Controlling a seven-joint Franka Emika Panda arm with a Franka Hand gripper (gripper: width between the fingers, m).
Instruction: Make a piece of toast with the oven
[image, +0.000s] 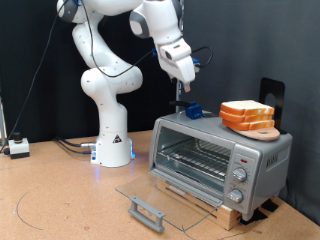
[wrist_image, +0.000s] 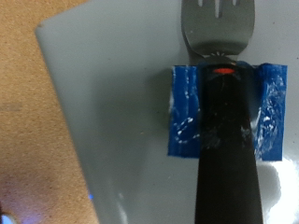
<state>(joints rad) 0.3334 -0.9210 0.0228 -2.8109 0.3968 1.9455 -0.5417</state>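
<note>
Nearest the lens in the exterior view we see the oven's glass door (image: 150, 197) w/ its grey bar handle (image: 146, 212), folded flat down onto the brown desk (image: 50, 200) at bottom centre of the frame. Behind it sits the oven (image: 222, 158), right of centre, cavity open & wire rack (image: 195, 155) visible inside; two round knobs (image: 240, 180) run down its front right side.

On the oven roof, toward the right of frame, we see a stack of bread slices (image: 247, 114) on a small wooden board (image: 260, 130). We can't pick out one separate piece of toast apart from that stack.

At the roof's left end a fork (image: 183, 97) lies flat in a blue holder (image: 190, 110). The claw (image: 184, 76) hangs just above it, upper centre of frame, on the white arm (image: 105, 90) whose base stands on the desk at left centre.

In the wrist view we see the fork's tines (wrist_image: 217, 23) and dark handle (wrist_image: 224, 149) w/ blue tape (wrist_image: 187, 112) around it, over the grey oven top (wrist_image: 121, 103). Claw fingers don't show there, so we can't tell how far open it is, but it doesn't grip the fork.
</note>
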